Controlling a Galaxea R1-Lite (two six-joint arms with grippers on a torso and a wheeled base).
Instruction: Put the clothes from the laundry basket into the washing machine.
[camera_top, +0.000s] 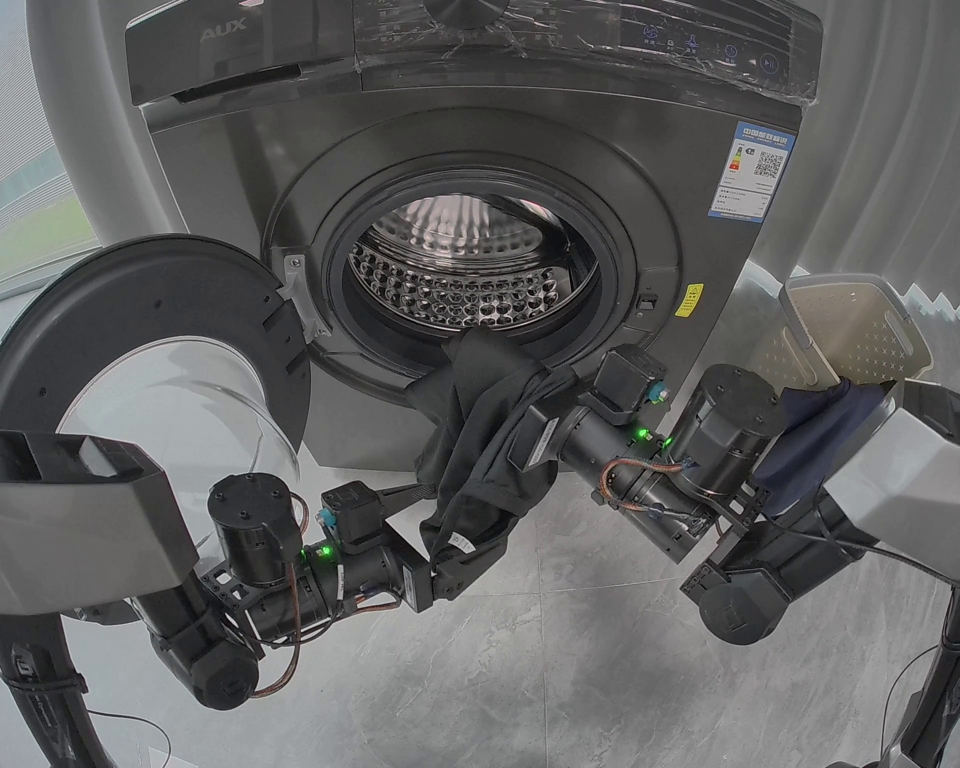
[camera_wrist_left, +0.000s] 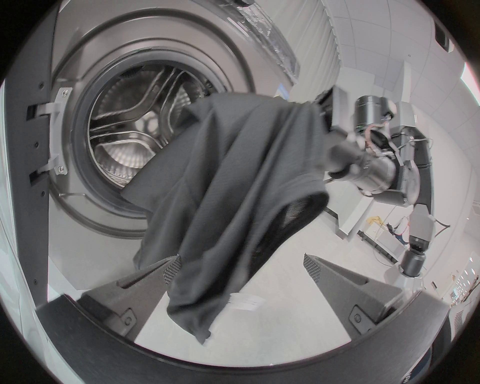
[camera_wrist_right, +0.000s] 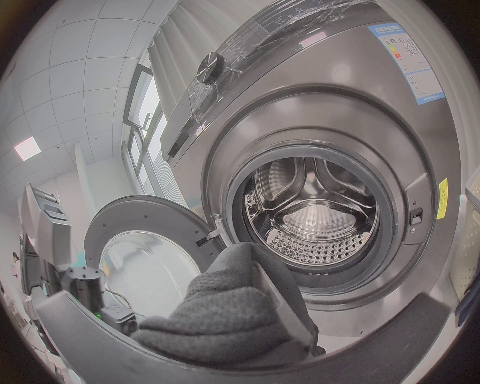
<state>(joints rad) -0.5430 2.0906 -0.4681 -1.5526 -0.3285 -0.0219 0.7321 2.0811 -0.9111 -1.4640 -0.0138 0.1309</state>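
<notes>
Holding the dark garment (camera_top: 480, 440) clenched in my right pincer (camera_wrist_right: 272, 300), right at the washing machine (camera_top: 690, 150) opening's lower lip, left pincer (camera_top: 468, 568) gaping under its hem. Gotta lift higher and push deep into the drum (camera_top: 470, 270), I reckon.

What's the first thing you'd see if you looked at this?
A dark garment hangs off the right gripper, right in front of the open drum of the washing machine. The round door is swung wide to the robot's left, and the left gripper sits open under the garment.
</notes>
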